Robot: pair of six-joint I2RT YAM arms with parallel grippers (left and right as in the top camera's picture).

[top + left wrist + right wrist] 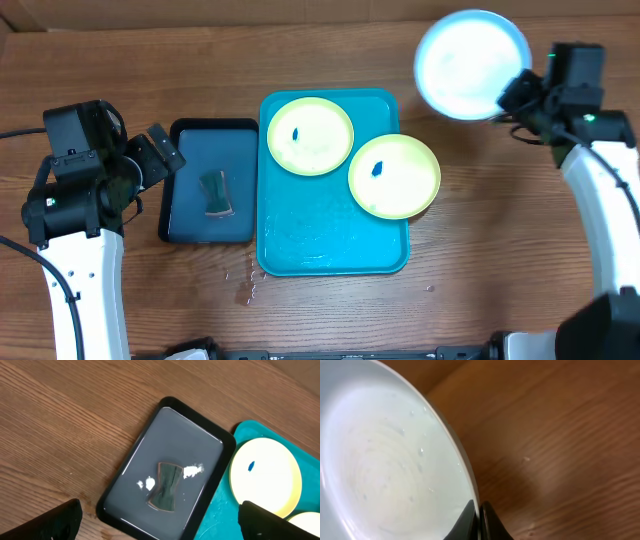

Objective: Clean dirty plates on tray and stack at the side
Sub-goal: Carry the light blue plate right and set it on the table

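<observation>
Two plates with yellow-green rims lie on the turquoise tray: one at its far left, one overlapping its right rim, each with a small blue smudge. A third plate, pale and shiny, is held tilted above the table at the far right. My right gripper is shut on that plate's rim, one finger on each side. My left gripper is open, hovering over the left edge of the dark navy tray, holding nothing.
The dark navy tray sits left of the turquoise tray and holds a small dark sponge with white foam specks beside it. Water droplets lie on the wooden table in front of the trays.
</observation>
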